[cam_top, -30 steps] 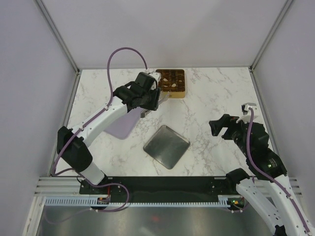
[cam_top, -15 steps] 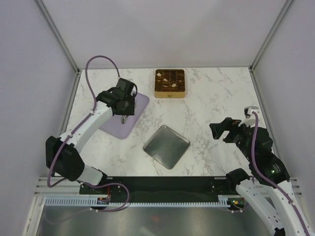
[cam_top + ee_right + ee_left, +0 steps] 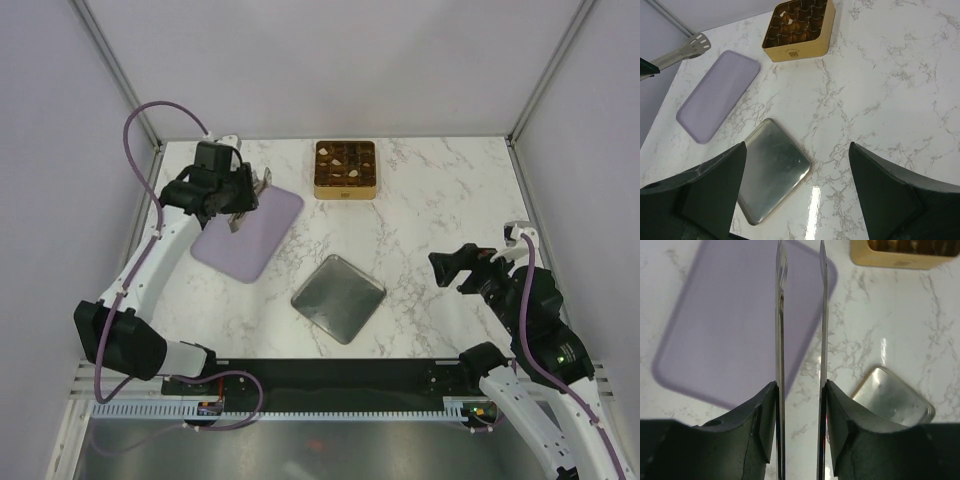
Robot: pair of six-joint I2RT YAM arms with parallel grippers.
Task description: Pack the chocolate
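1. Left wrist view: the left gripper (image 3: 799,390) is clamped on a pair of thin metal tongs (image 3: 780,340), with its pads pressing the two blades from either side. The blades run parallel with a narrow gap, and nothing shows between them. They hang over the far right part of the lilac board (image 3: 715,335). That is probably where loose pieces would be picked up, though I see none on it here. The gold tin (image 3: 900,259) sits far right, cut off by the frame, so the chocolate inside is only a dark strip at the edge. The silver lid (image 3: 892,400) lies near right on the table (image 3: 865,315).

2. Top view: the left arm reaches to the far left, with the tongs above the board's far edge. The chocolate (image 3: 345,165), dark pieces with a few pale ones, sits in the tin's grid. It is to the right of the tongs and well apart from them. The lid lies nearer, between the arms, likely set aside so the tin stays open. The right gripper (image 3: 470,268) hovers near right with its jaws spread wide and holds nothing. It looks parked out of the way.

3. Right wrist view: the right gripper's fingers frame the lid below. The tin stands far off with chocolate in its compartments. The tongs' slotted tip shows at the far left edge, and the board lies between the tip and the lid.
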